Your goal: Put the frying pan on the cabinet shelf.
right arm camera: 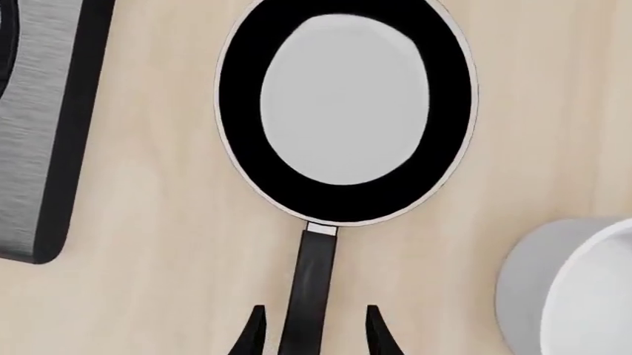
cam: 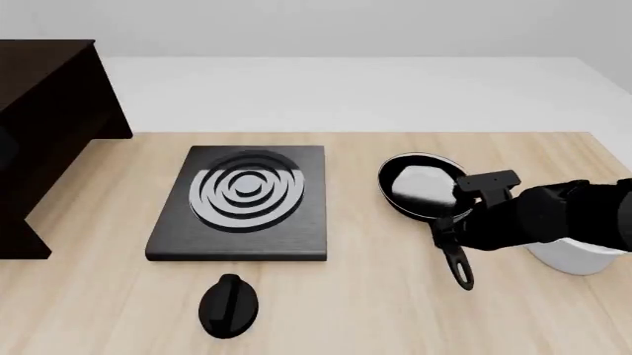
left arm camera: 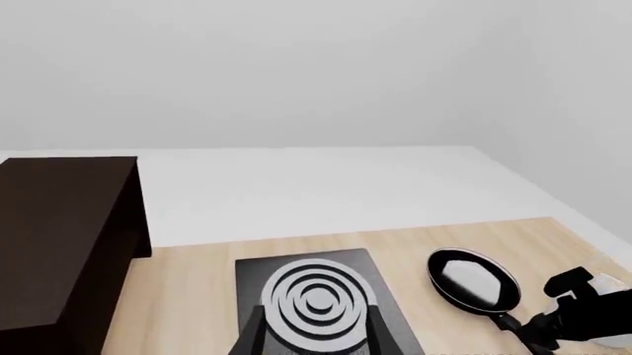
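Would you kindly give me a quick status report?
Right gripper open, straddling frying pan handle. Left gripper open at far left by cabinet. Pan on table; cabinet shelf far left.

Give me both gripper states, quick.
Left gripper: open, holding nothing, at the far left by the cabinet.
Right gripper: open, fingers either side of the pan handle, not yet closed on it.

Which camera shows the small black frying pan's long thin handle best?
Right wrist view: the frying pan's handle runs unobstructed between the open right gripper fingers. Front view: the right arm covers its middle. Left wrist view: only a stub shows.
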{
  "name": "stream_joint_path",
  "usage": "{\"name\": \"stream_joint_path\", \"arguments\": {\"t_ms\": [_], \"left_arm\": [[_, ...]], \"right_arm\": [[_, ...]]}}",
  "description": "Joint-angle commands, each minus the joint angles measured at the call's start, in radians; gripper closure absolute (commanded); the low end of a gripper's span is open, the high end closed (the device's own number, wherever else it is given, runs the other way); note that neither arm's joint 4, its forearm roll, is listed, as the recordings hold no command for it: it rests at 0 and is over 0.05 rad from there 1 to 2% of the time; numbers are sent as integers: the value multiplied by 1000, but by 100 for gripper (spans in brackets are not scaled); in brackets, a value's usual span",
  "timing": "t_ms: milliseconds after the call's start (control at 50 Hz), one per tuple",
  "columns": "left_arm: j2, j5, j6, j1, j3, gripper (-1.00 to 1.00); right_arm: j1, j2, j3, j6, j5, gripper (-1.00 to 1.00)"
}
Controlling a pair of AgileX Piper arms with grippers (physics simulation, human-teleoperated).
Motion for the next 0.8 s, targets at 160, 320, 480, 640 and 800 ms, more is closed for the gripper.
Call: {"name": "stream_joint_path", "arguments": {"t_ms": [160,320,480,640,800], "left_arm": [[1,-6,4,-9,15,-100],[-1,-3,5,-13,11,-100],[0,-2,2,-12,13,-100],[-2,-8,2,-10,20,-100],[-1,-9,1,-9,21,-100]], "right_arm": [[-20,40,39,6,-42,-100],[-10,41,62,11,-56,-100],[13,67,85,22,-90,-100],[19,79,91,27,-104,-100],[11,72,99,19,-115,-100]]}}
